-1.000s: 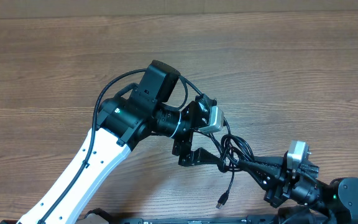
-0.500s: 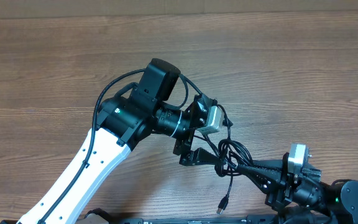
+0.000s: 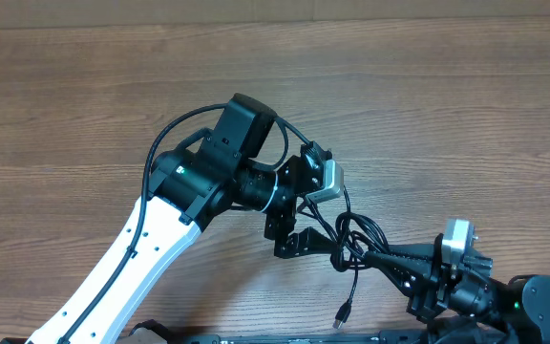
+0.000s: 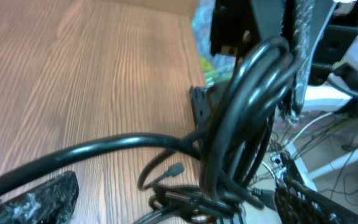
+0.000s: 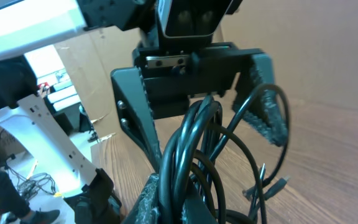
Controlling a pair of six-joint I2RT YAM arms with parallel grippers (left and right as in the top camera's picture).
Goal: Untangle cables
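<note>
The cables (image 3: 359, 235) are a bunch of thin black loops between the two grippers near the table's front edge. One tail hangs down to a small plug (image 3: 342, 311) in the air above the wood. My right gripper (image 3: 369, 254) is shut on the bunch; in the right wrist view (image 5: 188, 200) the loops (image 5: 194, 137) rise out of its fingers. My left gripper (image 3: 323, 222) is wide open and faces it, with the loops standing between its fingers (image 5: 132, 118). In the left wrist view the cables (image 4: 241, 118) hang between its pads (image 4: 39, 198), untouched by either, with a plug (image 4: 176, 169) below.
The wooden table (image 3: 428, 115) stretches away behind both arms. The white left arm (image 3: 132, 258) crosses the front left with its own thick black cable (image 3: 160, 143). The right arm's base (image 3: 533, 306) sits at the front right corner.
My right gripper has drawn back slightly toward the front edge with the cables in it. My left gripper has stayed open and barely shifted.
</note>
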